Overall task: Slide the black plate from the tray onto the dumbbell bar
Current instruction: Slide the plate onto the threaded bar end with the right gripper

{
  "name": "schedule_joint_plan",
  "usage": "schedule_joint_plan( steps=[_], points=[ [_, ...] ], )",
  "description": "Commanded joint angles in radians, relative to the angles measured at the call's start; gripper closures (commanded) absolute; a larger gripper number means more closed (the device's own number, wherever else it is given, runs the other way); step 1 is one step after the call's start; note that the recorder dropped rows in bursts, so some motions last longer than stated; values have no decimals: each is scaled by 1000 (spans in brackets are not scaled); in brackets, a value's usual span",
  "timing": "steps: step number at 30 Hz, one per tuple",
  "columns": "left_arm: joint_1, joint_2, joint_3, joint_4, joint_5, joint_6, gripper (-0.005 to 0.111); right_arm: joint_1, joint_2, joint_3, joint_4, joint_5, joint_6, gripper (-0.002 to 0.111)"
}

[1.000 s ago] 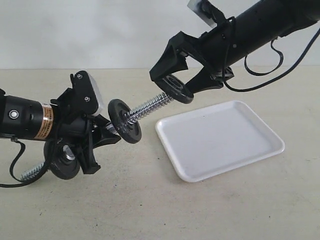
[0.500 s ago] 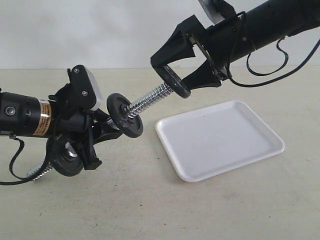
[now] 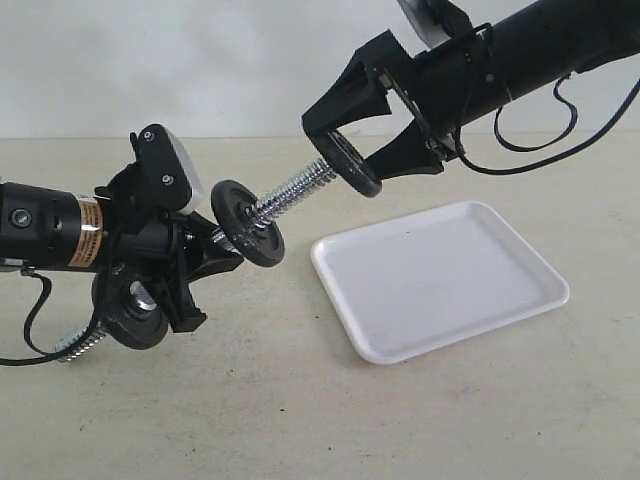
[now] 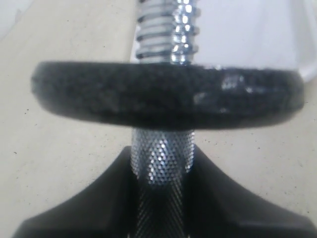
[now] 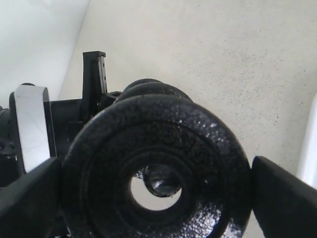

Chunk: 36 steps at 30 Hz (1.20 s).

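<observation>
Exterior view: we have squared the black plate, clenched in our right gripper, against the dumbbell bar tip, ready to slide.

left pincer clamped, right pincer clamped higher

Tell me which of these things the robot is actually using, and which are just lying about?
In use:
black plate, held in the right gripper
dumbbell bar, held by the left gripper

Just there:
tray
upper disc and lower disc, both on the bar
cable
table
</observation>
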Motion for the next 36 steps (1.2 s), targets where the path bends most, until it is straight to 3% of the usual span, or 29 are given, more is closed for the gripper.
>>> schedule_joint_plan(
  steps=[1, 13, 29, 36],
  points=[
    [-2, -59, -34, -105, -402, 3, 102, 4, 4, -4, 46, 24, 3, 108],
    [-2, -59, -34, -99, -406, 3, 102, 36, 55, -4, 79, 24, -41, 108],
    [-2, -59, -34, 137, -460, -91, 102, 34, 55, -6, 85, 24, -111, 108],
    [-2, -59, -34, 152, -521, -97, 102, 34, 55, -6, 81, 24, -123, 108]
  ],
)
